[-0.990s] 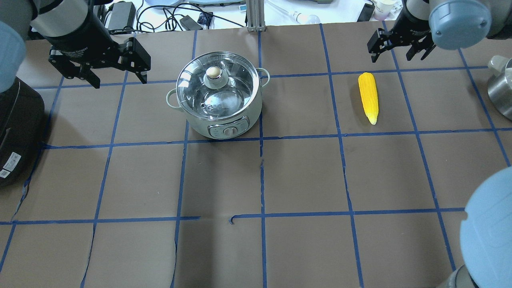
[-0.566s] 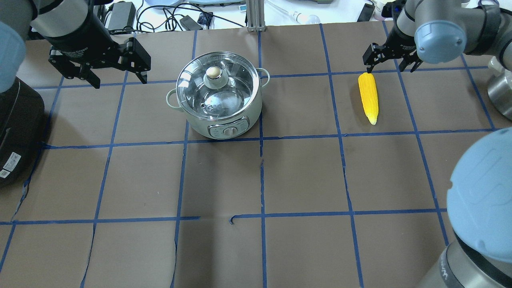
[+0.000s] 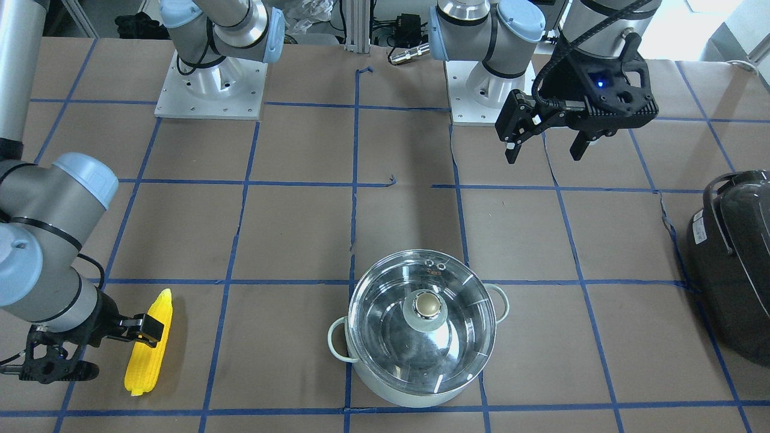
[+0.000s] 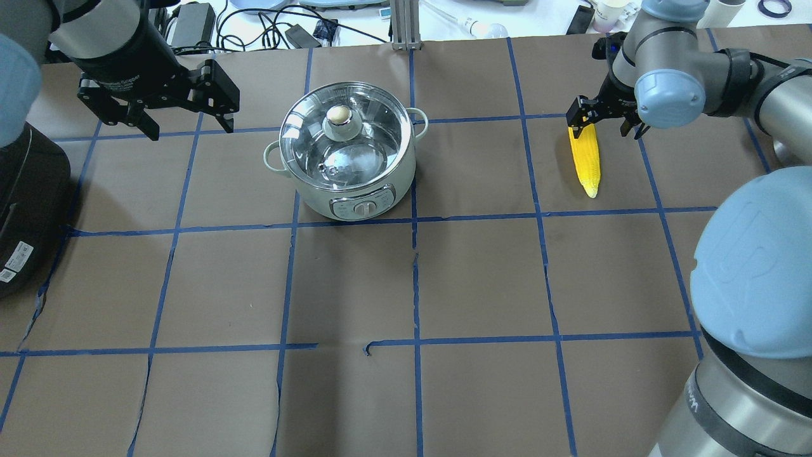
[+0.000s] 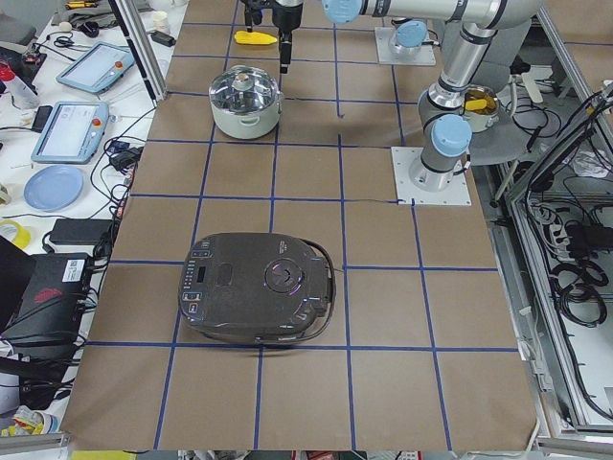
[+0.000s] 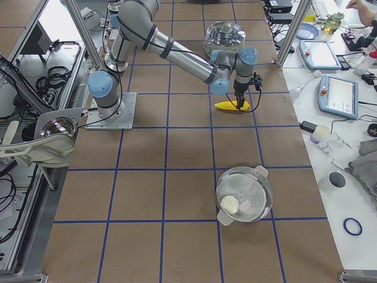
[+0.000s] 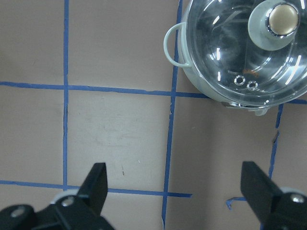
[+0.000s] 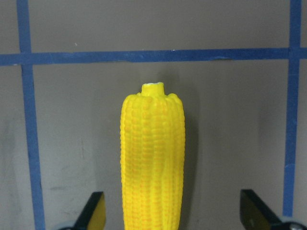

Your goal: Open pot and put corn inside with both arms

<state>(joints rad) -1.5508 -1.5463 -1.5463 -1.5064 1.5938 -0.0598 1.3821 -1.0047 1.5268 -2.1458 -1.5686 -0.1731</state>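
The corn (image 4: 585, 158) lay flat on the table (image 4: 482, 279), well to the right of the pot (image 4: 346, 190). The right gripper (image 4: 604, 130), a second earlier hovering beyond the cob, was still dropping towards its thick end, jaws released and not yet either side of it. The left gripper (image 4: 190, 127) had not moved, hanging to the pot's left with jaws spread wide. The pot stayed put, its glass lid (image 4: 374, 136) seated and beige knob (image 4: 338, 115) on top, shiny steel showing through the glass.

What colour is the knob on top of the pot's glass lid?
The knob is beige; the left wrist-mounted view shows it best.
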